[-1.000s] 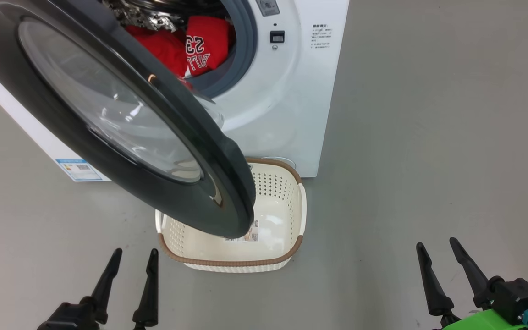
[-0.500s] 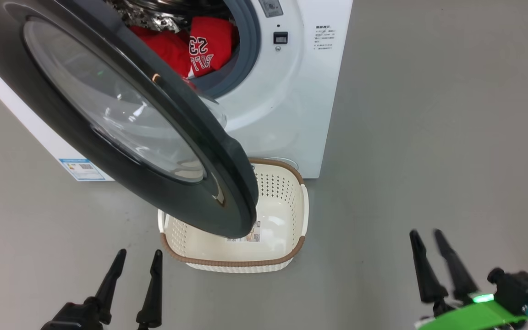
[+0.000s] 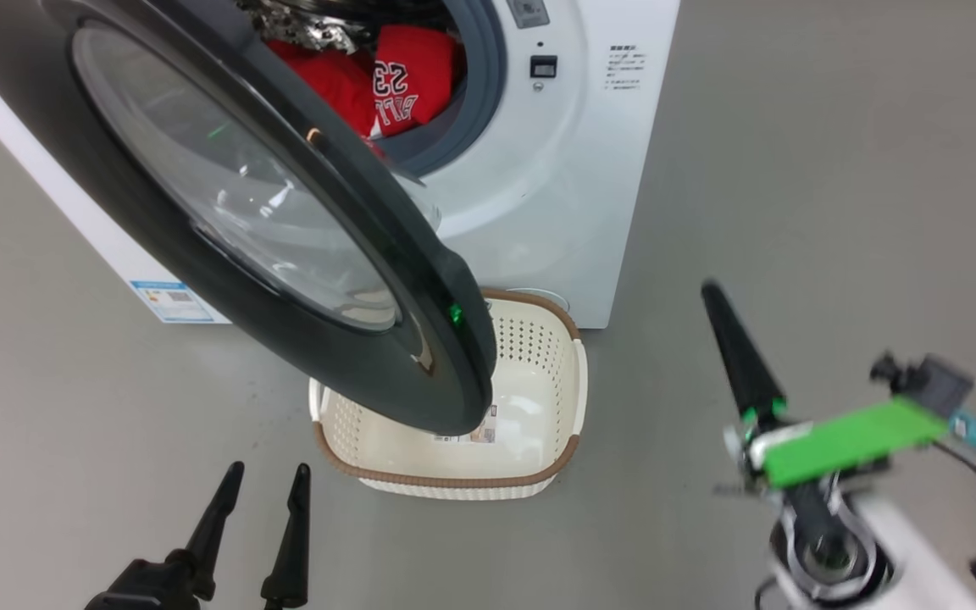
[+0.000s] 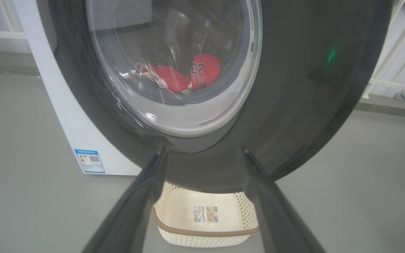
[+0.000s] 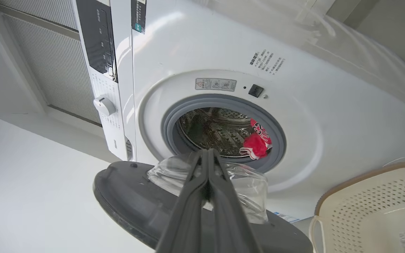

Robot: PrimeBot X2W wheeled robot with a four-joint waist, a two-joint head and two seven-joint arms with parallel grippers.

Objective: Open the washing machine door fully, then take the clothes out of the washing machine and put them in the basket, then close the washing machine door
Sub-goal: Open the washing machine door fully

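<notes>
The white washing machine stands ahead with its black-rimmed door swung part-way out over the cream basket. Red clothes printed "23" lie in the drum, also seen as clothes and, through the door glass, as clothes. My left gripper is open low on the floor side, its fingers well away from the door. My right gripper is shut on nothing, raised to the right of the basket. It points at the drum opening past the door.
Grey floor surrounds the machine, with open room on the right. A blue label marks the machine's lower left corner. The control panel with its knob is at the machine's top. A white railing stands behind on the right.
The right gripper has closed from open to shut, risen and turned toward the machine. The head camera shifted slightly. The left gripper, door and basket stay put.
</notes>
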